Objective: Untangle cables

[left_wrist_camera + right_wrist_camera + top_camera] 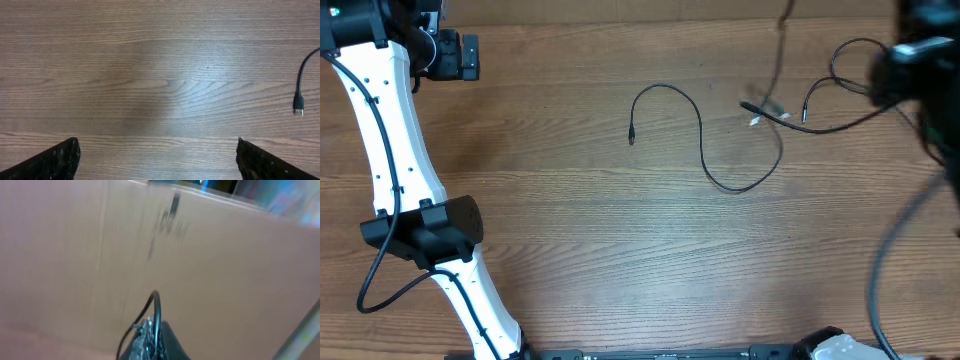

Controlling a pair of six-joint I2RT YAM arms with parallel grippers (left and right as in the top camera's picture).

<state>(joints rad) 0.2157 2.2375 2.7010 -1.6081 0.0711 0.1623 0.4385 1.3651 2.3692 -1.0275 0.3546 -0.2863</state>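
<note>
A thin black cable [703, 140] lies on the wooden table in a loop, its plug end [632, 136] at the left. A second black cable [840, 122] runs from the tangle near a small connector [757, 108] to the right, up into my right gripper [895, 75], which is raised and blurred. In the right wrist view the right gripper [152, 335] is shut on a black cable [158, 311] that loops up out of the jaws. My left gripper [455, 55] is at the far left back, open and empty [157, 160]; a cable plug [298, 105] lies to its right.
The left arm [395, 150] stretches along the table's left side. The right arm's own thick cable [895, 250] hangs at the right edge. The right wrist view faces a blurred brown surface [100, 255].
</note>
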